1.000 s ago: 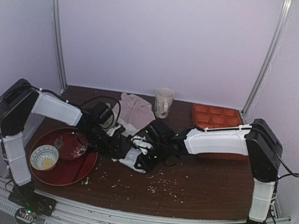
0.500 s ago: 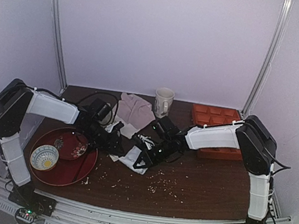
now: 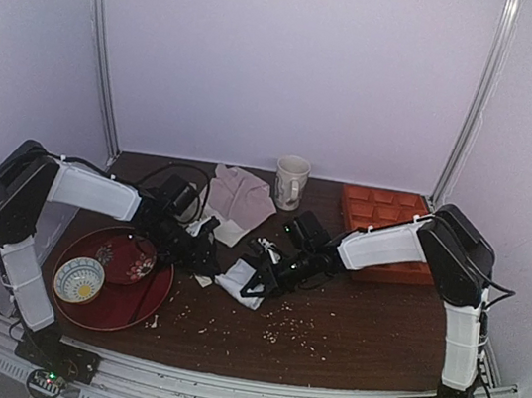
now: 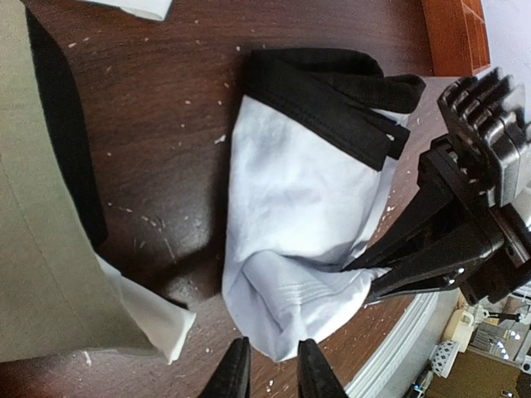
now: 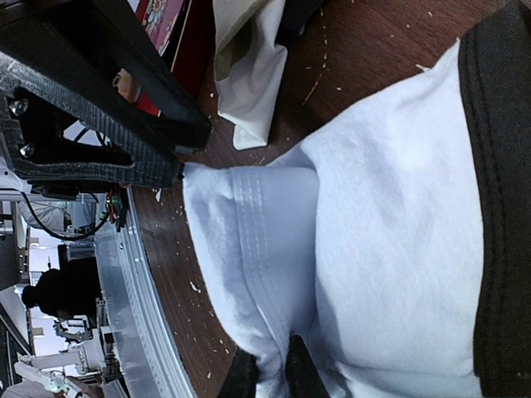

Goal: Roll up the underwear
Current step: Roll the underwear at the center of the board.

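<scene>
A dark wooden surface (image 3: 366, 334), speckled with pale crumbs (image 3: 287, 324), stands before a plain lilac wall; near the middle of the top view the underwear (image 3: 237, 280) lies as a small lumpy bundle between the left claw (image 3: 209, 261) and the right claw (image 3: 259, 280).

In the left wrist view the underwear is soft white knit folded over itself into a rounded pouch; its thick black hem (image 4: 323, 91) crumples at the upper end; at the bottom edge the left claw stands narrowly apart, the cloth's edge just reaching its tips; at the right the right claw pinches the fold.

In the right wrist view that claw is closed on a stitched white seam. I judge the roll begun but loose; the hem end is not wound in.
</scene>
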